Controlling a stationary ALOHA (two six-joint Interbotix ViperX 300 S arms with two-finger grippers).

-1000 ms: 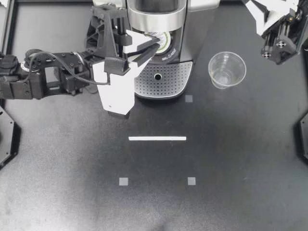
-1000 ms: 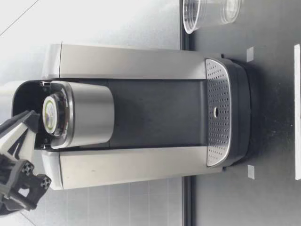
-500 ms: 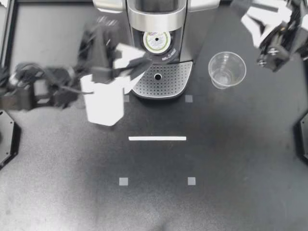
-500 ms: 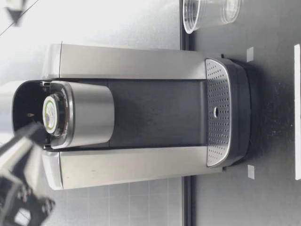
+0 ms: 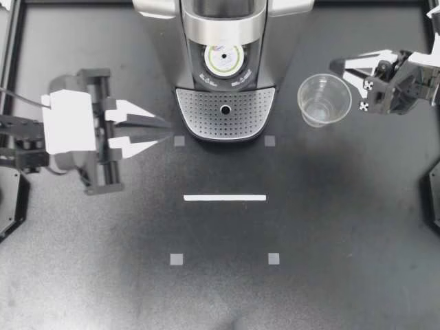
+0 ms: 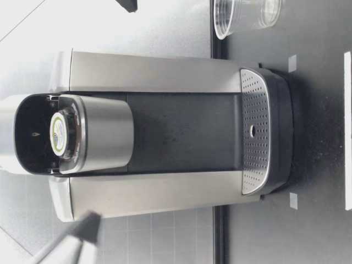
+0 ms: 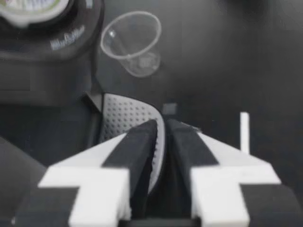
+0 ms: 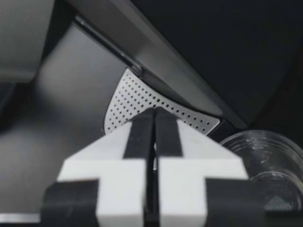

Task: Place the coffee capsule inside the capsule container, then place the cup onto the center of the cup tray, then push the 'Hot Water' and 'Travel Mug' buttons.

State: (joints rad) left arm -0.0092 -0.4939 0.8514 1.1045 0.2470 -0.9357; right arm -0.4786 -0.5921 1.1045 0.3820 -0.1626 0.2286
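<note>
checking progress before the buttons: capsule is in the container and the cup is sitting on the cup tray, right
Not quite. The coffee capsule is in the capsule container, but the cup is not on the cup tray: it stands on the table beside the coffee machine, as the top view shows.

Black table [image 5: 344, 227]: coffee machine [image 5: 223, 24], clear cup [image 5: 324, 100], white strip [image 5: 225, 198], grey squares [image 5: 177, 259].

Silver cup tray [image 5: 251, 113] dotted with holes — capsule [image 5: 224, 58] lid white, green-rimmed.
</note>
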